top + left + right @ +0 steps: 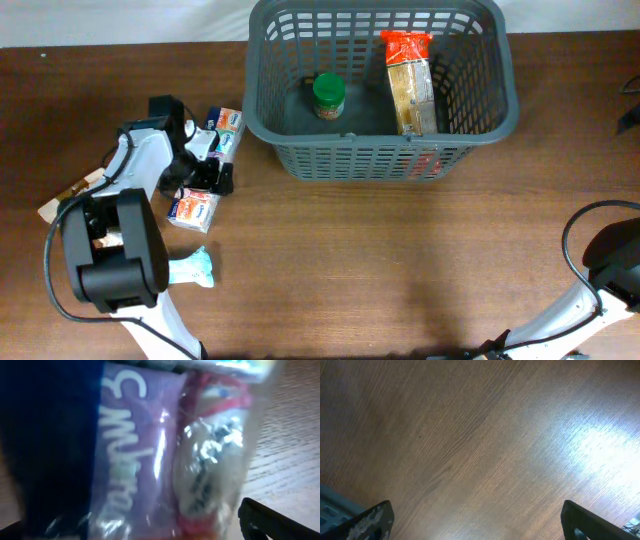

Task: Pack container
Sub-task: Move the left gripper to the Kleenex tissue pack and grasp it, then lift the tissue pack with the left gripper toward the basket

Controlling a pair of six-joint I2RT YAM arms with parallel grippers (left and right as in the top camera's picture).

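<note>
The dark grey basket (300, 150) stands at the back centre. It holds a green-lidded jar (329, 96) and a long packet with an orange-red top (410, 85). My left gripper (205, 165) is low over the packets left of the basket and is open. In the left wrist view a purple and blue packet (135, 460) fills the frame between the jaws, and only one dark finger (270, 520) shows. My right gripper (477, 520) is open and empty over bare wood.
A white and blue packet (228, 125) lies by the basket's left wall. That packet's white, blue and orange near end and a teal packet (190, 268) lie nearer the front left. A brown piece (60, 205) sits at the far left. The right arm (610, 260) is at the front right.
</note>
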